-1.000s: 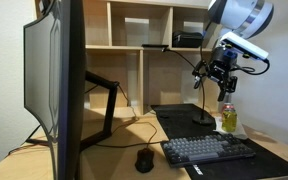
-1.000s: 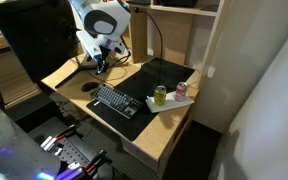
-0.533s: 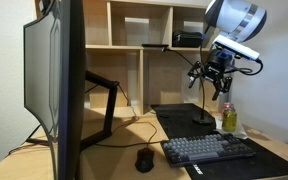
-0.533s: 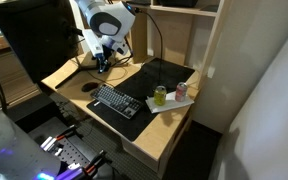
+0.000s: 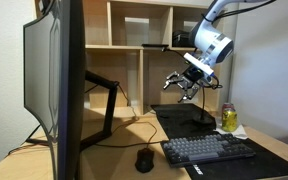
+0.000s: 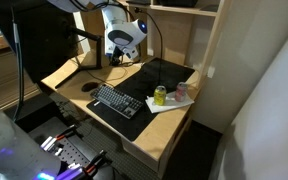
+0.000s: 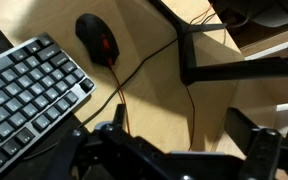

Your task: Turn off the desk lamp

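We see the robot's fingers (image 5: 181, 86) spread wide and empty above the pale wooden bench (image 5: 124, 136), probably poised to press a switch, while the thin black gooseneck desk lamp (image 5: 202, 121) stands near them, its round base lower down.

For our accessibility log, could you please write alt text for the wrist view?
A wooden desk seen from above holds a black keyboard, a black mouse and a black monitor arm; the gripper, fingers apart, blurs along the bottom.
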